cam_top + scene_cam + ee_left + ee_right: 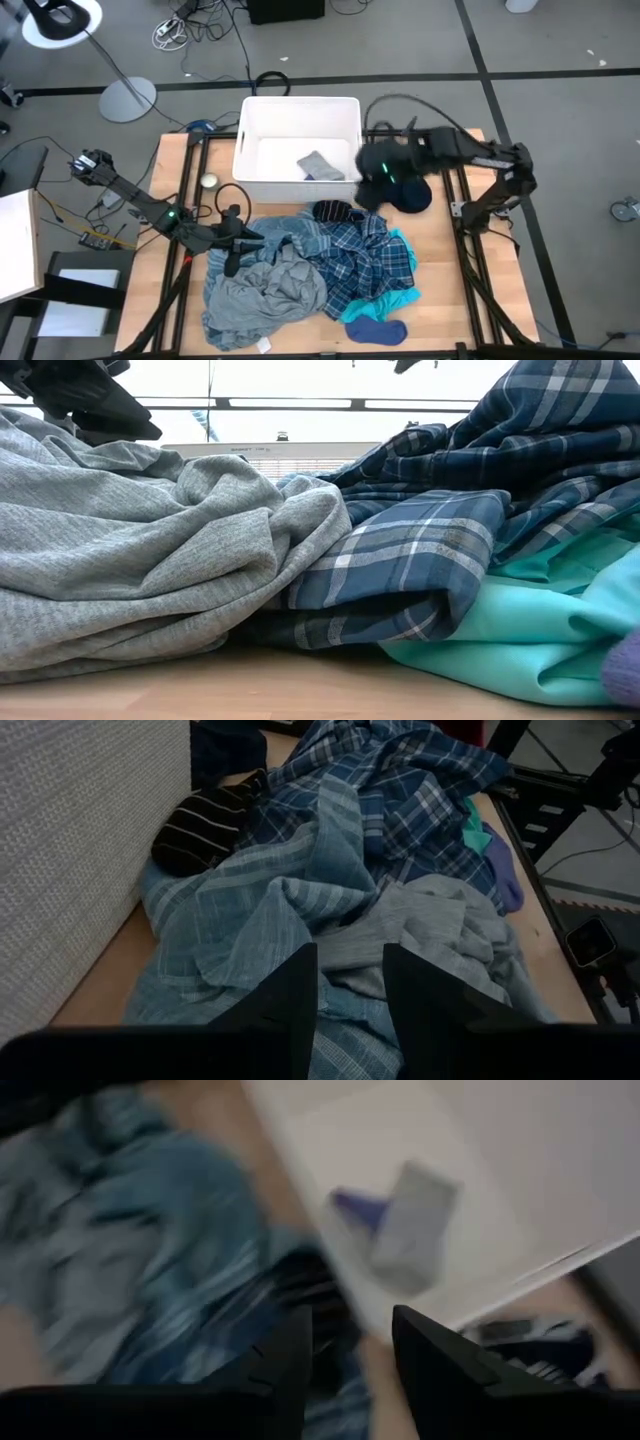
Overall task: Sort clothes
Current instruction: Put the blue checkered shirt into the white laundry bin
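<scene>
- Right gripper (375, 172) hung just past the bin's (250, 112) right wall, above dark navy clothing, its fingers (285, 1370) parted with nothing between them.
- Left gripper (232, 243) sat at the pile's left edge, fingers (290, 1005) apart over the striped top (250, 910), gripping nothing.
- Inside the bin lay a grey piece (318, 166) and a purple-blue one, with white floor open all around them.
- Grey shirt (255, 290) spread toward the table's front-left corner; the plaid shirt (365, 262) filled the middle, over the turquoise garment (385, 300).
- Navy striped piece (335, 210) lay just in front of the bin.
- One dark blue sock (376, 329) lay near the front edge.
- Bare wood showed along the table's right side (470, 280).
</scene>
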Robot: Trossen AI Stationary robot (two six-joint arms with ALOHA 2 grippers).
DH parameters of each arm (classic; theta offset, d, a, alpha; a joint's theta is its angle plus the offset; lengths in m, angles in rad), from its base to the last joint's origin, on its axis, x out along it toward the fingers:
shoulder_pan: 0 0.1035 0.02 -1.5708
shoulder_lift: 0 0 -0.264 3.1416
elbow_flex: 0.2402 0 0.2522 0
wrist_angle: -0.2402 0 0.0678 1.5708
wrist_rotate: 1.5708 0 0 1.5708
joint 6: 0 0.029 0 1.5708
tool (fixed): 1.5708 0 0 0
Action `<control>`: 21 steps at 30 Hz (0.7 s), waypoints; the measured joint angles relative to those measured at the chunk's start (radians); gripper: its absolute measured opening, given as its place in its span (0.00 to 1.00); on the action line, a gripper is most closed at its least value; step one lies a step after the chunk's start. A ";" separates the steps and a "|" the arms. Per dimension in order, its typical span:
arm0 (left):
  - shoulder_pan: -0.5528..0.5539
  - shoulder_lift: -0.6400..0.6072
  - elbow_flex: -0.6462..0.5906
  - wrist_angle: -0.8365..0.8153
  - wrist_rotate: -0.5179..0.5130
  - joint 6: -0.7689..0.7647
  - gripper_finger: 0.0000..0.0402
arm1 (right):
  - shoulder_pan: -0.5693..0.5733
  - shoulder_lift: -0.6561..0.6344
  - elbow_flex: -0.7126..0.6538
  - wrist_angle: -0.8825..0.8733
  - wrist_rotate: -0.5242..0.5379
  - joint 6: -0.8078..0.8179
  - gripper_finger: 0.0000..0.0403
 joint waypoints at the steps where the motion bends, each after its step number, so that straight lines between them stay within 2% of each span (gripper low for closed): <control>1: 0.000 0.000 0.000 0.000 0.000 0.000 0.30 | 0.042 -0.005 0.000 -0.022 0.001 0.038 0.35; 6: 0.000 0.000 0.000 0.001 0.000 0.000 0.30 | 0.270 0.001 0.000 -0.088 0.055 0.242 0.34; 12: 0.000 0.000 0.000 0.001 0.000 0.001 0.30 | 0.502 0.056 0.000 -0.123 0.173 0.438 0.34; 15: 0.000 0.000 0.000 0.003 0.000 0.002 0.30 | 0.566 0.100 0.000 -0.126 0.191 0.496 0.34; 21: 0.000 0.000 0.000 0.011 0.000 0.000 0.30 | 0.604 0.204 0.000 -0.147 0.117 0.535 0.34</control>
